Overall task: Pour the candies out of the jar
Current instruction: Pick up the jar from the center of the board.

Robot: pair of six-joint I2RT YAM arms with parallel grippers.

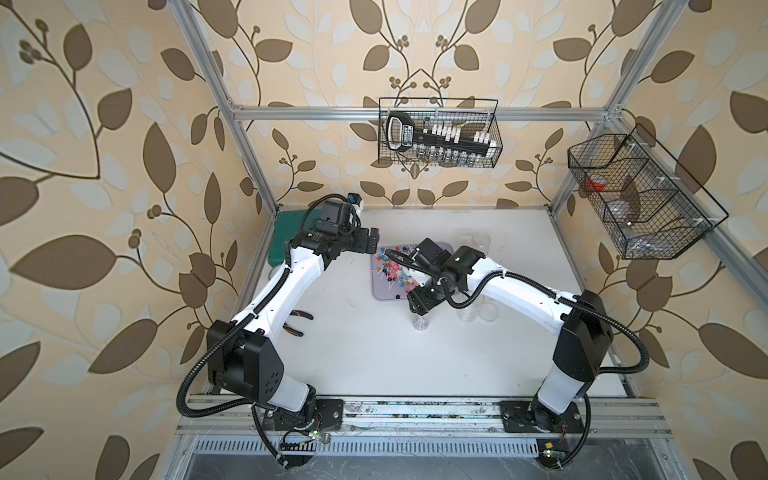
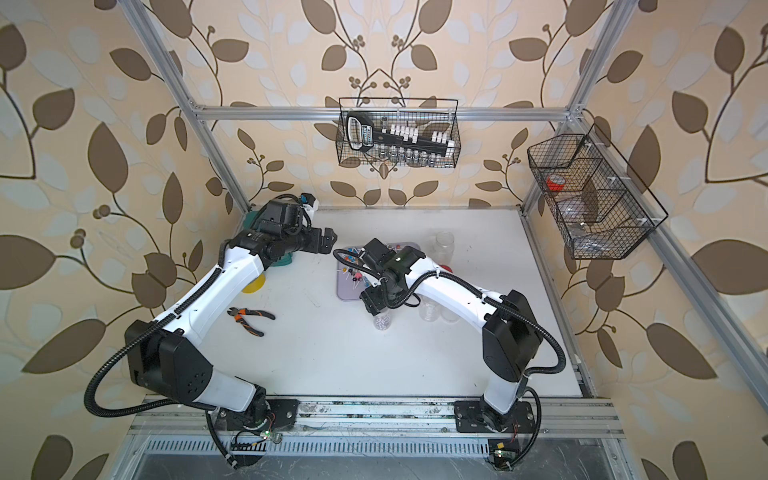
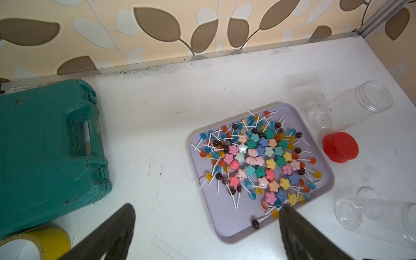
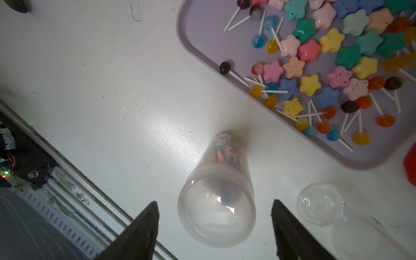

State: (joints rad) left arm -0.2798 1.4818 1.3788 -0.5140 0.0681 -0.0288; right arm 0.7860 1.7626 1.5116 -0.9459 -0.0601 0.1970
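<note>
A clear jar (image 4: pixel 225 155) stands upright on the white table near the tray's front edge, a translucent cap on top and tiny multicoloured candies inside. It shows in both top views (image 1: pixel 420 322) (image 2: pixel 382 323). My right gripper (image 4: pixel 215 202) hangs open just above the cap, one finger on each side, touching nothing. Lollipops and star-shaped candies (image 3: pixel 258 157) (image 4: pixel 326 56) lie spread over a lavender tray (image 3: pixel 225 235) (image 1: pixel 384 293). My left gripper (image 3: pixel 207 206) (image 1: pixel 372 240) is open and empty, above the table at the tray's left edge.
A green tool case (image 3: pixel 45 146) and a yellow tape roll (image 3: pixel 49 239) sit at the back left. A red lid (image 3: pixel 340 146), two empty clear jars (image 3: pixel 353 105) (image 3: pixel 378 216) and a loose clear lid (image 4: pixel 319 202) lie right of the tray. Orange-handled pliers (image 2: pixel 249 318) lie front left.
</note>
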